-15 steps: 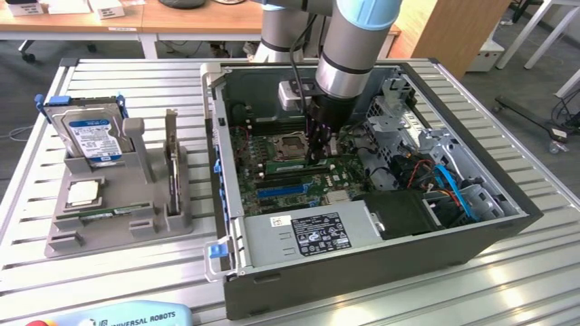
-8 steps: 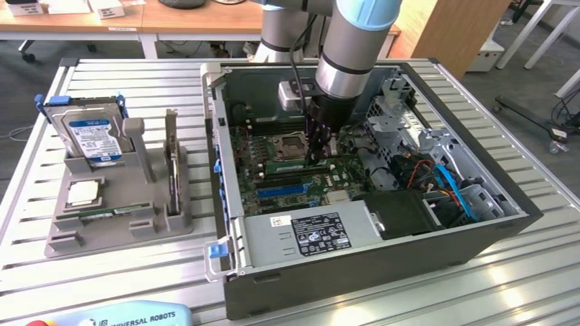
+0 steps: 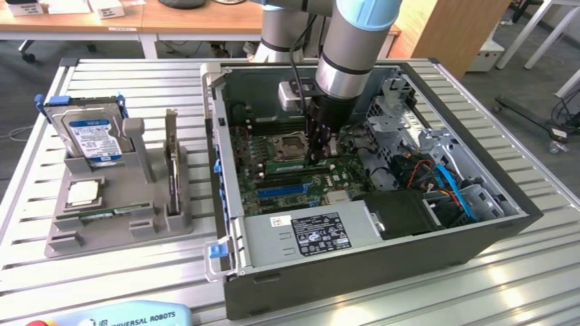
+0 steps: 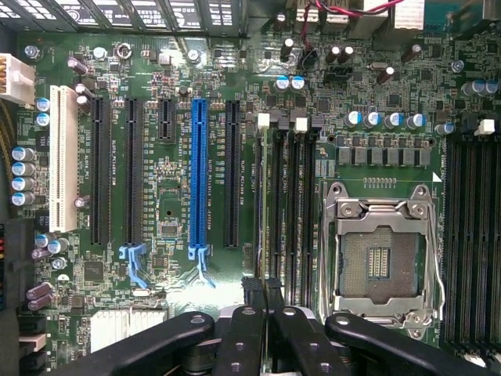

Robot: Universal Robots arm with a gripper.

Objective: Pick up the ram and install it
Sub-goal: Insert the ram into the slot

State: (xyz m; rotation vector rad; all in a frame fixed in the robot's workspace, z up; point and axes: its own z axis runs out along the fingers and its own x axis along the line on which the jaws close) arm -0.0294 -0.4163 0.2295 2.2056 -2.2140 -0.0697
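The words "UNIVERSAL ROBOTS" stand on the blue control box [image 3: 127,316] at the near edge of the desk [image 3: 109,278]. The blue label on the hard drive [image 3: 94,136] has print too small to read. So do the sticker on the grey power box [image 3: 313,234] and the tiny white letters on the green board [image 4: 213,168].

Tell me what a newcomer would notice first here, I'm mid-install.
The robot arm reaching down into the open computer case at the exterior view's centre, its shut pincer low over the memory slots. Then the bright blue slot and empty processor socket either side of them.
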